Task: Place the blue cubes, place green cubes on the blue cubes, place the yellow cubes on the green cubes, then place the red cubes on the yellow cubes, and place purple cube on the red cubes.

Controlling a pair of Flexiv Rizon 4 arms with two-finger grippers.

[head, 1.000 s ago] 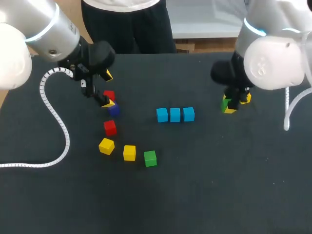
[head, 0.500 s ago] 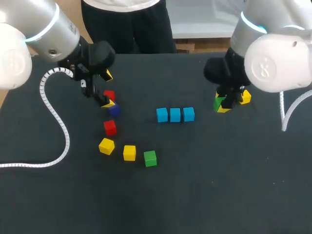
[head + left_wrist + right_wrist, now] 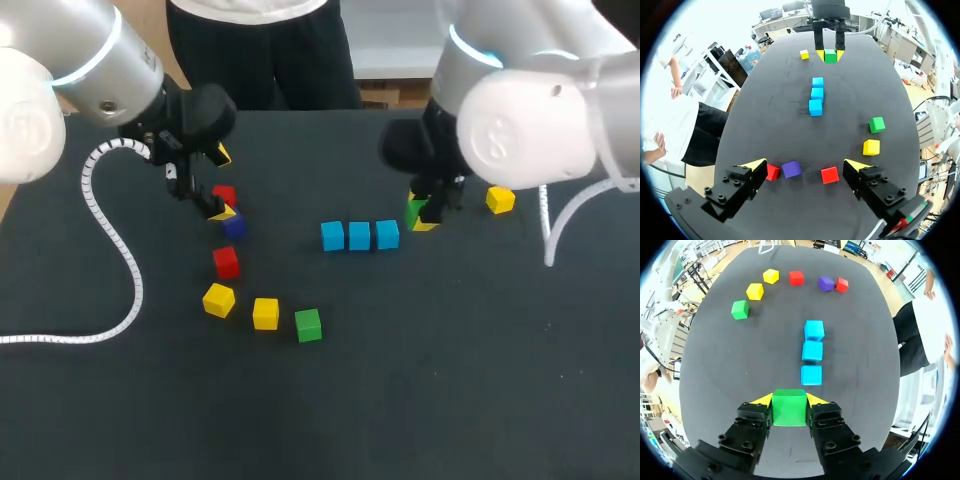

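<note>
Right end effector (image 3: 789, 399) grips a green cube (image 3: 789, 410), just beside the end of the blue cubes (image 3: 812, 351) row on the table (image 3: 740, 365). Left end effector (image 3: 805, 165) is spread wide, with the purple cube (image 3: 791, 169) on the table below it.

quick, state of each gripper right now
Left gripper: open, holding nothing.
Right gripper: closed on a green cube.
</note>
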